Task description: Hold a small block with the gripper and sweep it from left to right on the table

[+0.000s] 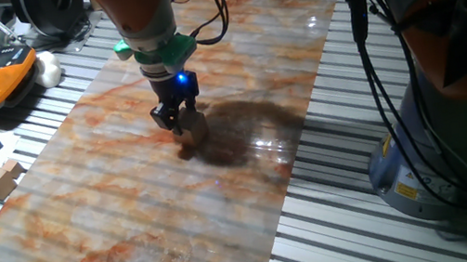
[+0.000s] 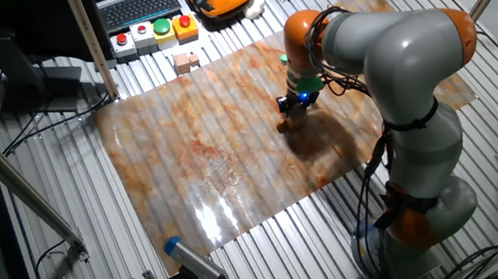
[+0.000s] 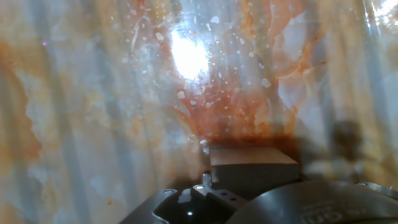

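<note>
Progress: we judge the grasp done | black two-fingered gripper (image 1: pixel 181 120) pinches small light-tan wooden cube (image 1: pixel 191 126), low on glossy marbled orange table (image 1: pixel 115 215) | sweep extent unclear

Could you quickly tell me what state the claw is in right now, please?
Claw: closed on the small block, holding it down at the table.

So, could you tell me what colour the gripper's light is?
Glowing blue, on the gripper; clearest in one fixed view.
</note>
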Tool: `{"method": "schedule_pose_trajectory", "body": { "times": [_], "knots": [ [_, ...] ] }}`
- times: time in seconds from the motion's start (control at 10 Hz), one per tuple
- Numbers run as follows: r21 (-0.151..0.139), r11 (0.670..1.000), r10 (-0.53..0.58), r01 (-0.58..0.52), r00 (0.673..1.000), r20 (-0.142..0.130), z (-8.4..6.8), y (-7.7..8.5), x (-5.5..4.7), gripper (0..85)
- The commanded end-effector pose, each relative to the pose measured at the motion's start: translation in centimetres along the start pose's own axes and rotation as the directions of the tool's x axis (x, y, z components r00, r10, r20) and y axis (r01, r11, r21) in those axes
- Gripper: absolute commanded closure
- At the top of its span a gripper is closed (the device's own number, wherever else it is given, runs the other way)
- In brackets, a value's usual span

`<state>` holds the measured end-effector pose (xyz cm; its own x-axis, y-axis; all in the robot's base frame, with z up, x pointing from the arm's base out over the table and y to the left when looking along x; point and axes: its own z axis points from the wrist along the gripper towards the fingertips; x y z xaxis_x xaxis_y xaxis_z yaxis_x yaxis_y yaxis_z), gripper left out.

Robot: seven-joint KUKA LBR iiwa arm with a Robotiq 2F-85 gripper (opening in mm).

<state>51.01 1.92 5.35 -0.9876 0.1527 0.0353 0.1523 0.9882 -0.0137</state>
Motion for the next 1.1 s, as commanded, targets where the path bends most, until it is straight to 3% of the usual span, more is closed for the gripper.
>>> {"method": "schedule_pose_trajectory", "body": {
  "times": [0.0, 1.0],
  "knots": [
    [0.002, 1.000, -0.005, 0.005, 1.000, -0.006, -0.01, 0.01, -0.01, 85.0],
    [-0.004, 1.000, -0.012, 0.011, 1.000, -0.014, -0.07, 0.16, 0.02, 85.0]
  ]
}}
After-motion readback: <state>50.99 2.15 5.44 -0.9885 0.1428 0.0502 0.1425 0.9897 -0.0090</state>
